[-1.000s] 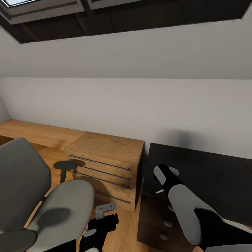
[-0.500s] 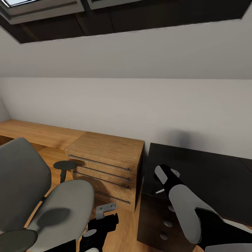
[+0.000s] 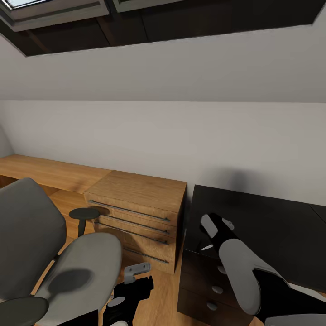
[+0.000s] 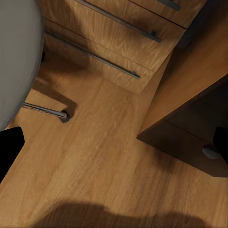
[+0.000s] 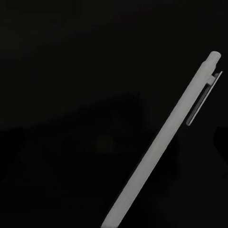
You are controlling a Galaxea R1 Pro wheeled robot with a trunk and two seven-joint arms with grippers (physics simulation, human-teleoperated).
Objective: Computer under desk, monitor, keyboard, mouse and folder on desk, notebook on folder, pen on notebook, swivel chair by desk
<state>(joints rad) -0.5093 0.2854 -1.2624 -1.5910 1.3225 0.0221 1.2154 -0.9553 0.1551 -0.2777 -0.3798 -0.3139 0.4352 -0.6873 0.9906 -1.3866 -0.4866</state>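
A slim white pen (image 5: 164, 142) lies slantwise on the glossy black desk (image 3: 271, 226). In the head view one end of the pen (image 3: 207, 247) pokes out near the desk's front left corner. My right gripper (image 3: 212, 233) hovers just above it, and its fingers seem to stand apart with the pen unobstructed between them. The grey swivel chair (image 3: 68, 267) stands at the left with a bare seat. My left gripper (image 3: 131, 283) hangs open over the plank floor between the chair and the desk's drawer unit (image 3: 203, 290).
A light wooden drawer chest (image 3: 140, 217) stands between the chair and the desk, close to the desk's left side. A chrome chair leg with a caster (image 4: 59, 114) reaches over the floor. A low wooden ledge (image 3: 40, 172) runs along the grey wall.
My right arm has eased slightly down and to the right over the desk corner. The pen, the chair and my left arm have stayed where they were.
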